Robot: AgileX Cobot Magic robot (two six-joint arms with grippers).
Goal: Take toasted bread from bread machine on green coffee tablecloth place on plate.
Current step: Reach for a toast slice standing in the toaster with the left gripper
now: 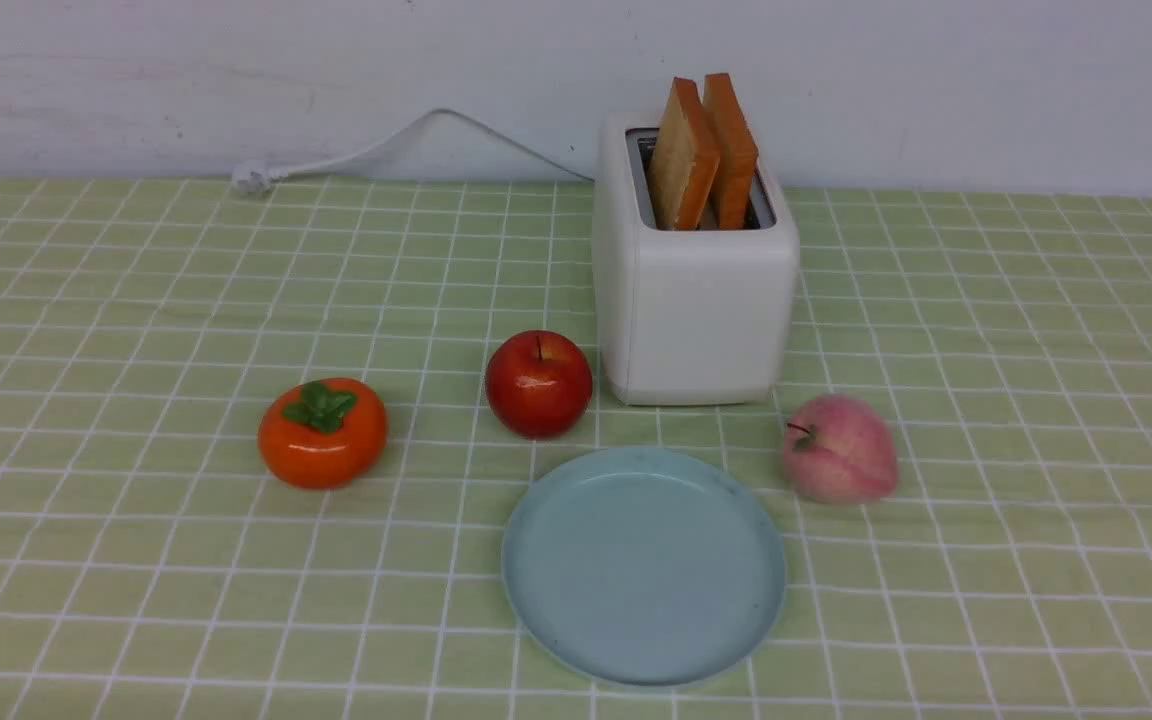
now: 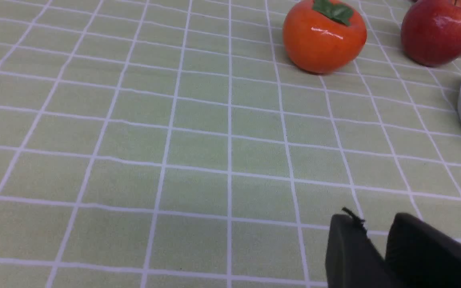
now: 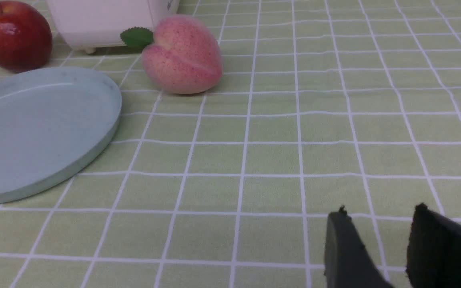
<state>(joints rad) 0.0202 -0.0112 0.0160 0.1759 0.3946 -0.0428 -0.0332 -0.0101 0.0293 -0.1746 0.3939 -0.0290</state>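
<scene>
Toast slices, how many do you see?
2. Both stand in the white toaster: the left slice and the right slice, side by side. None on the plate.

Bright, even light falls from overhead, so the toaster [image 1: 696, 300] and red apple [image 1: 539, 385] cast only faint, short shadows on the cloth [image 1: 136, 300]. Small white glints sit on the glossy orange fruit [image 2: 324, 38] (the apple too). In the front view the pink peach [image 1: 839, 450] looks slightly soft; the grid lines stay crisp.
</scene>
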